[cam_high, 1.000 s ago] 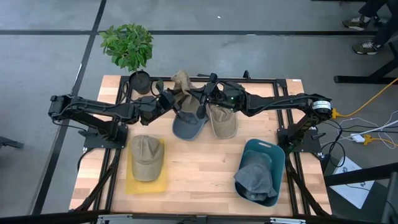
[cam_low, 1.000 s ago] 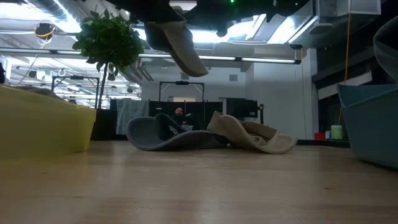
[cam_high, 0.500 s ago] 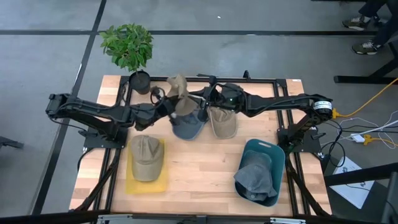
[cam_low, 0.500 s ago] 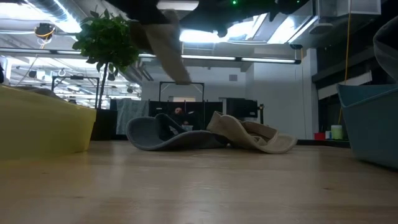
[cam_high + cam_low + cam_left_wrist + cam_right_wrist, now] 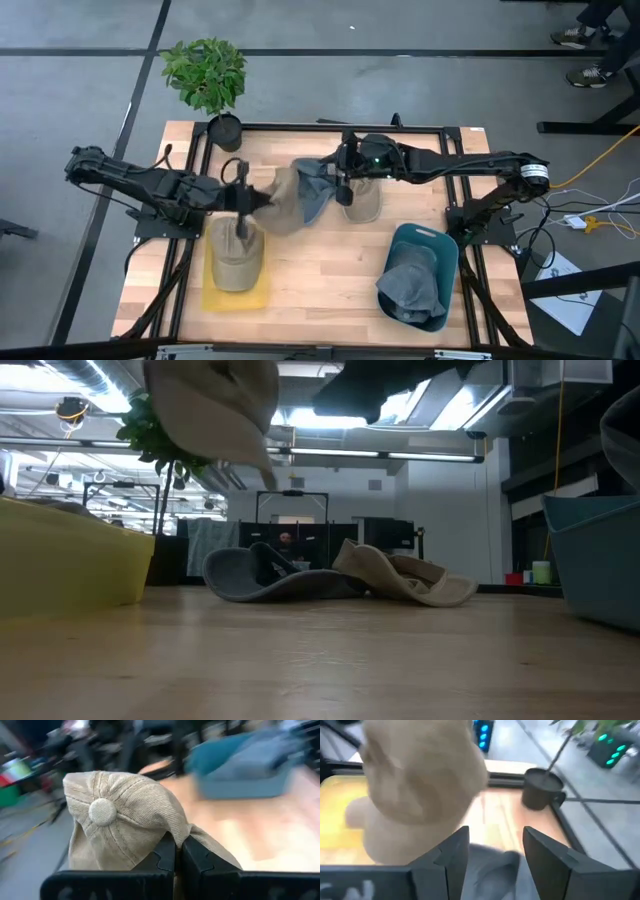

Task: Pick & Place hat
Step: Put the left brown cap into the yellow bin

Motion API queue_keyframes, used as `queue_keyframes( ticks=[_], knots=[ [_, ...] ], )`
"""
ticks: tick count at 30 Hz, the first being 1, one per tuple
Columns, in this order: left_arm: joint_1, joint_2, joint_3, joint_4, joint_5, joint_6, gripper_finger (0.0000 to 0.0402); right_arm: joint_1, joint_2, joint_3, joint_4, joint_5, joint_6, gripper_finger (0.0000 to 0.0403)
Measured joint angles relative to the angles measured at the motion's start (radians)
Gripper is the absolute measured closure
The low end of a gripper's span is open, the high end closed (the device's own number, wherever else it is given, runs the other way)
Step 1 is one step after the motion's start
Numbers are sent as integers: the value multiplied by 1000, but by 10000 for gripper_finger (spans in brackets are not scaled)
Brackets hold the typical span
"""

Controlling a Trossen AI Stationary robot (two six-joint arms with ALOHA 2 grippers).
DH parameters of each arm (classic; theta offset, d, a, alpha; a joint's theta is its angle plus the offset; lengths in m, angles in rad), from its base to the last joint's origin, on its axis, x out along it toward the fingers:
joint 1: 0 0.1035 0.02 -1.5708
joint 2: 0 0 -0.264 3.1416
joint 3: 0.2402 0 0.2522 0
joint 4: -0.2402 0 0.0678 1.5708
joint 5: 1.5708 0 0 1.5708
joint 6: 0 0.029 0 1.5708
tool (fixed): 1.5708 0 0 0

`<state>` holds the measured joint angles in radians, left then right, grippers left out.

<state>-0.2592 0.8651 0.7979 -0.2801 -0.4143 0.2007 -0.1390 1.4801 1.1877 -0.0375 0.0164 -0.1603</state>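
Beige corduroy: the tan hat (image 5: 120, 820) I am watching is pinched in my left gripper (image 5: 177, 854), whose two dark fingers (image 5: 165, 855) stand pressed together on a fold of its fabric in the left wrist view, the crown button facing the camera. From above, the left gripper (image 5: 243, 198) holds that tan hat (image 5: 283, 205) off the wooden table (image 5: 330, 262), beside the yellow tray (image 5: 235, 292), which has a second tan cap (image 5: 236, 252) lying in it. In the low view the held hat (image 5: 215, 410) hangs high above the boards, in front of the potted plant (image 5: 165, 425). My right gripper (image 5: 343, 187) sits just across from it, over the grey cap (image 5: 316, 196) and touching nothing I can make out; the right wrist view shows its fingers (image 5: 451, 854) parted with only air between them, the held hat (image 5: 422, 790) a little way beyond. A khaki cap (image 5: 362, 202) lies on the table beside the grey one. Nearer the right arm's side, the teal bin (image 5: 436, 250) holds a blue-grey hat (image 5: 408, 285). The plant's dark pot (image 5: 225, 131) stands at the far left corner of the table.
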Motion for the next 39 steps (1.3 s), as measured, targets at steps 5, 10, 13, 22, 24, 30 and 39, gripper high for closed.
queue_keyframes(
  ticks=[5,10,13,22,24,30,39],
  knots=[
    [-91,-27,0,-2,147,19,397,21,-54,1,-148,-20,-11,217],
    [-201,-54,0,-20,168,-40,397,70,-64,1,-272,-14,-28,217],
    [-281,-67,-4,-35,137,-95,397,102,-65,1,-347,20,-6,217],
    [-481,-61,-6,-196,84,-384,397,172,-65,1,-395,88,5,217],
    [-525,-55,-6,-224,56,-421,397,177,-65,0,-395,88,3,217],
    [-656,-56,-56,-264,-56,-482,398,190,-65,0,-394,88,3,217],
    [-770,-177,-237,-209,-193,-596,397,191,-65,0,-345,88,18,217]
  ],
)
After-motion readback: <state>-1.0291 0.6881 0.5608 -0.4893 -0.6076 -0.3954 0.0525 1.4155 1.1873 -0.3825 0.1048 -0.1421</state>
